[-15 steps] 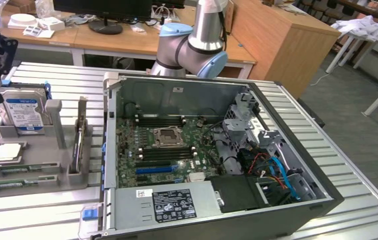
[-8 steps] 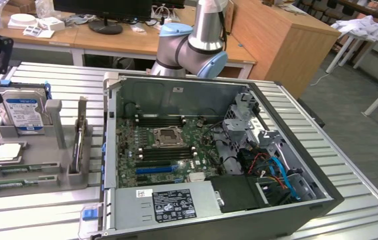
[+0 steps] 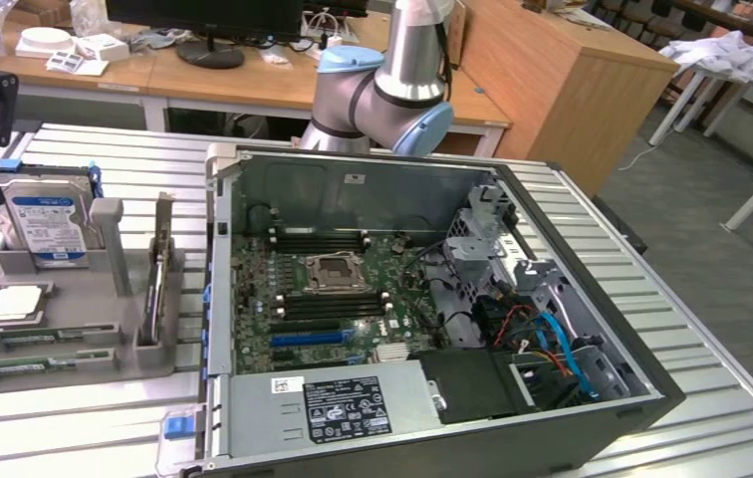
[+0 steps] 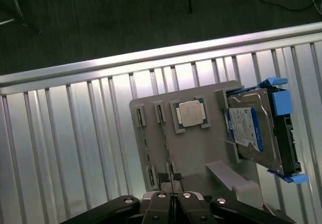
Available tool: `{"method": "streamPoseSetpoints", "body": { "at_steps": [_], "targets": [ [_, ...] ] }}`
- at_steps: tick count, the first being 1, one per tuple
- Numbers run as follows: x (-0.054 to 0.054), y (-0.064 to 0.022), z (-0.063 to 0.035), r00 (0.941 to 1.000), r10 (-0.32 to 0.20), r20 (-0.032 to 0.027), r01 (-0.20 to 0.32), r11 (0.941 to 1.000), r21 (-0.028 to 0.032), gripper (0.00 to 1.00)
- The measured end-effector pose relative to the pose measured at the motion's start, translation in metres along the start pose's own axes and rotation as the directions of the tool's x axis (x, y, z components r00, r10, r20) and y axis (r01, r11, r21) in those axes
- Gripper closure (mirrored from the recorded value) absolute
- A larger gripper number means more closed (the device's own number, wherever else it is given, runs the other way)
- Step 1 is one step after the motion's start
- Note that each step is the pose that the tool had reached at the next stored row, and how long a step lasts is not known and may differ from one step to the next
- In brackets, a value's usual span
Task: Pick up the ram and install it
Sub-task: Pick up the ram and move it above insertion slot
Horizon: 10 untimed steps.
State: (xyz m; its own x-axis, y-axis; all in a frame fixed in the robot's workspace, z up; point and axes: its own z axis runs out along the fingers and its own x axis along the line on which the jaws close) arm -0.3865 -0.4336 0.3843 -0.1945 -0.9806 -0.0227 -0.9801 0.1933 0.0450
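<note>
1. The gripper (image 4: 172, 186) has its fingers pressed together with nothing between them. It hangs above the holder (image 4: 201, 151) and touches nothing.
2. The ram (image 3: 34, 342) is a green stick on edge in a slot along the holder's near side, on the exterior view's left. It lies just nearer than the CPU (image 3: 15, 304). A second stick (image 3: 11, 367) lies parallel, nearer again.
3. Progress: nothing of the task is done.
   - The ram sits in the holder, well apart from the case (image 3: 350, 184), so both the pick and the install remain.
   - The memory slots (image 3: 317, 239) beside the socket (image 3: 330, 274) look empty, though they are too small here to be sure.
4. Writing: no brand or word can be read anywhere.
   - The drive (image 3: 45, 224), standing at the holder's far end, carries a blue-and-white label with illegible print.
   - Inside the case, at its near side, a black sticker (image 3: 346, 408) shows white marks.
   - A white barcode tag (image 3: 280, 384) sits just to the exterior view's left of that sticker.
</note>
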Motion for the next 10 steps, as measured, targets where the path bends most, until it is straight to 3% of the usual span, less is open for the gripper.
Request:
{"method": "streamPoseSetpoints", "body": {
  "at_steps": [6,10],
  "targets": [
    [0.0,0.0,0.0,1.0,-0.005,-0.0001,0.005,1.0,-0.0001,0.89],
    [0.0,0.0,0.0,0.9993,-0.037,-0.0016,0.037,0.9993,-0.0008,0.89]
  ]
}}
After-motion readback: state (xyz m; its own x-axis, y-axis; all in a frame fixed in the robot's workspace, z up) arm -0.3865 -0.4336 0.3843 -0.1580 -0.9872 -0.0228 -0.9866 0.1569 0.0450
